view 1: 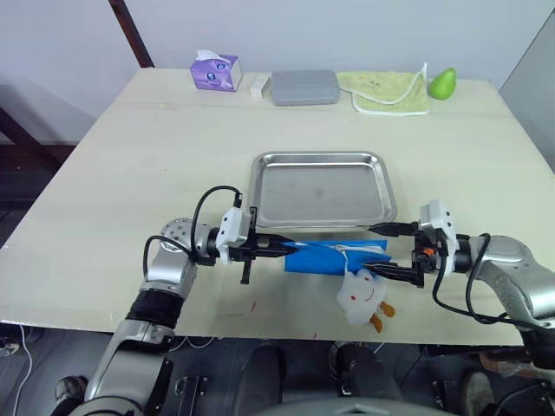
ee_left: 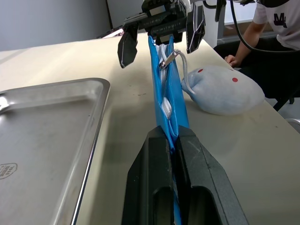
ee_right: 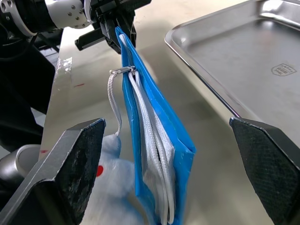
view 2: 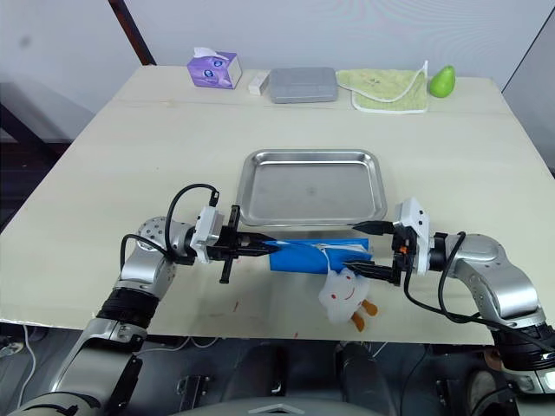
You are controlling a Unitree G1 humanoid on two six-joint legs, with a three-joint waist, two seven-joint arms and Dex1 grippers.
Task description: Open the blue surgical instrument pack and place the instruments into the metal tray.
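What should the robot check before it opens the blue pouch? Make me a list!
1. Left gripper shut on the blue pouch: ok.
2. Right gripper open around the pouch's other end, ready to grab: ok.
3. Zipper pull and its cord with the white plush toy within reach: ok.
4. Metal tray empty and beside the pouch: ok.
5. Tools inside the pouch: cannot tell.
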